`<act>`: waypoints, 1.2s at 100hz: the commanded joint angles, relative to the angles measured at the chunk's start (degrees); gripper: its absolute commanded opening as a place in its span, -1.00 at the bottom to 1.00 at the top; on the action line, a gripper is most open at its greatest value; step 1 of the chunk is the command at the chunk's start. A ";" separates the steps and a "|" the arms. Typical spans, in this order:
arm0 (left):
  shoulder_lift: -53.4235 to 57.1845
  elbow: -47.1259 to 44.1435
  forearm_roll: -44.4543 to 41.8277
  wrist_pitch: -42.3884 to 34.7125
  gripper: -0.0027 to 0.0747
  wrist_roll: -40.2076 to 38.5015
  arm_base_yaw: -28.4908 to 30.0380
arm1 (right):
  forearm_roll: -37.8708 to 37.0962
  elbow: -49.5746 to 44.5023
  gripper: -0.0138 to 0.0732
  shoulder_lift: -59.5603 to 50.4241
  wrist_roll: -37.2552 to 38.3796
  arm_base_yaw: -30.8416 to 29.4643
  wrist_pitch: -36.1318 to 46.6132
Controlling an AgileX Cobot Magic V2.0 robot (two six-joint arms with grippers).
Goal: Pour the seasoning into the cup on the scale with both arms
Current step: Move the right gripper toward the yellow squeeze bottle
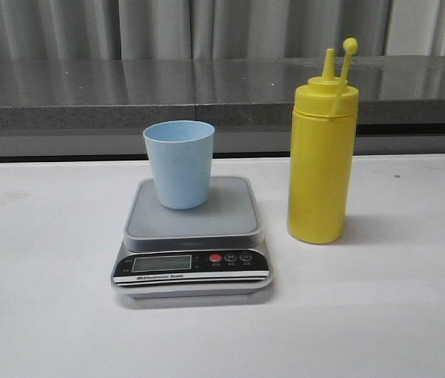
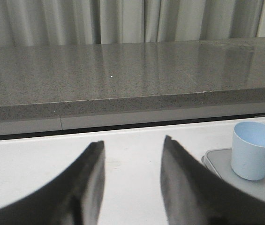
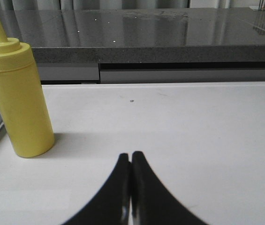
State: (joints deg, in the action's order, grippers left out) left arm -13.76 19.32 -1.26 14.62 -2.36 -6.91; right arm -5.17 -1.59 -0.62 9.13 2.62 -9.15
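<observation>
The light blue cup (image 1: 179,163) stands upright on the grey scale (image 1: 193,236) at the table's middle. To its right the tall yellow seasoning bottle (image 1: 322,150) stands upright on the table, its cap hanging off the nozzle. Neither arm shows in the front view. In the left wrist view my left gripper (image 2: 133,143) is open over bare table, with the cup (image 2: 255,150) and the scale's corner (image 2: 216,161) well off to one side. In the right wrist view my right gripper (image 3: 131,155) is shut on nothing, with the bottle (image 3: 18,96) standing apart from it.
A dark grey stone ledge (image 1: 127,90) runs along the table's back edge, with grey curtains behind it. White tabletop (image 1: 395,299) lies around the scale and bottle.
</observation>
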 commanded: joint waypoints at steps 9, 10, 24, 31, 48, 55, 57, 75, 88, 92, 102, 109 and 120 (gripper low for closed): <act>-0.56 1.59 -0.19 -4.69 -0.98 0.15 0.05 | -0.01 1.24 -0.84 -1.14 -0.40 -0.50 4.74; -0.56 1.59 -0.19 -4.69 -0.98 0.15 0.05 | -0.01 1.24 -0.84 -1.14 -0.40 -0.50 4.74; -0.56 1.59 -0.19 -4.69 -0.98 0.15 0.05 | -0.01 1.24 -0.84 -1.14 -0.40 -0.50 6.00; -0.56 1.59 -0.19 -4.69 -0.98 0.15 0.05 | -0.01 1.24 -0.84 -1.14 -0.40 -0.50 7.70; -0.56 1.59 -0.19 -4.69 -0.98 0.15 0.05 | 0.83 1.36 -0.84 -1.08 0.14 -0.50 16.12; -0.56 1.59 -0.19 -4.69 -0.98 0.15 0.05 | 3.51 2.28 -0.84 -0.47 2.25 -0.50 16.63; -0.56 1.59 -0.19 -4.69 -0.98 0.15 0.05 | 4.01 2.70 -0.84 -0.10 2.85 -0.50 16.22; -0.56 1.59 -0.19 -4.69 -0.98 0.15 0.05 | 5.17 9.34 -0.84 6.79 3.34 -0.44 12.19; -0.56 1.59 -0.19 -4.69 -0.98 0.15 0.05 | 3.94 15.72 -0.84 14.90 3.24 -0.32 12.07; -0.56 1.59 -0.19 -4.69 -0.98 0.15 0.05 | 2.76 17.87 -0.84 18.03 3.24 -0.32 12.07; -0.56 1.59 -0.19 -4.69 -0.98 0.15 0.05 | -0.27 22.58 -0.84 25.64 3.24 -0.32 12.07; -0.56 1.59 -0.19 -4.69 -0.98 0.15 0.05 | -0.52 25.43 -0.84 31.01 3.24 -0.32 12.07; -0.56 1.59 -0.19 -4.69 -0.98 0.15 0.05 | -0.30 28.60 -0.84 38.75 3.29 -0.03 13.29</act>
State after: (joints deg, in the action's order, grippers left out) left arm -13.76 19.32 -1.41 14.62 -2.22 -6.91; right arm -4.57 22.86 32.40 12.17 2.62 -1.26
